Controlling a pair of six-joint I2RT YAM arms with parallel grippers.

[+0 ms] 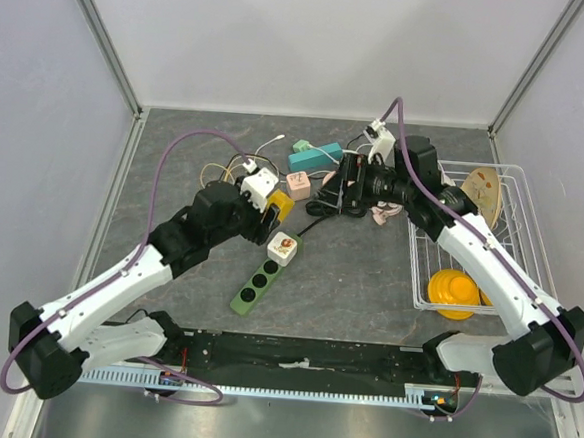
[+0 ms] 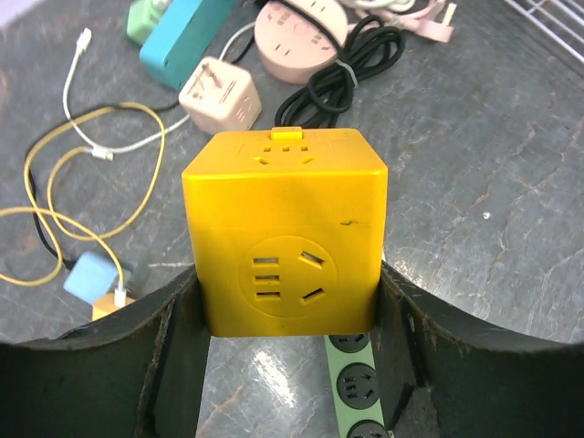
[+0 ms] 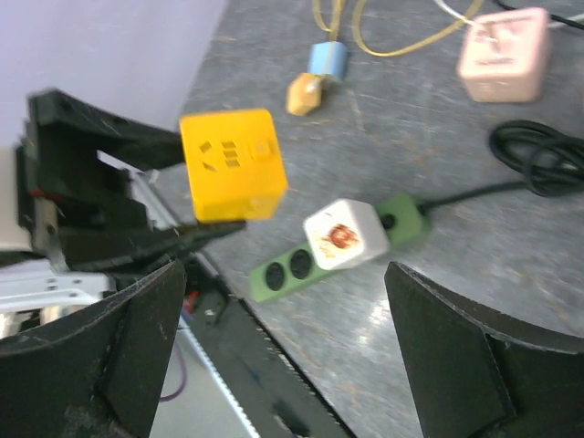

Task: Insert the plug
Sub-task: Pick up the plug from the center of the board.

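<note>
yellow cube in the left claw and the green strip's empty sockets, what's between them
A white cube sits on the end of the green strip nearest the yellow cube; the top view shows it.

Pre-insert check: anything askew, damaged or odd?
Nothing clearly wrong. The yellow cube sits square in the left gripper, with a small dark mark on one seam. The green power strip lies diagonally, a white cube already on it. Behind them, cables lie in a tangle.
</note>
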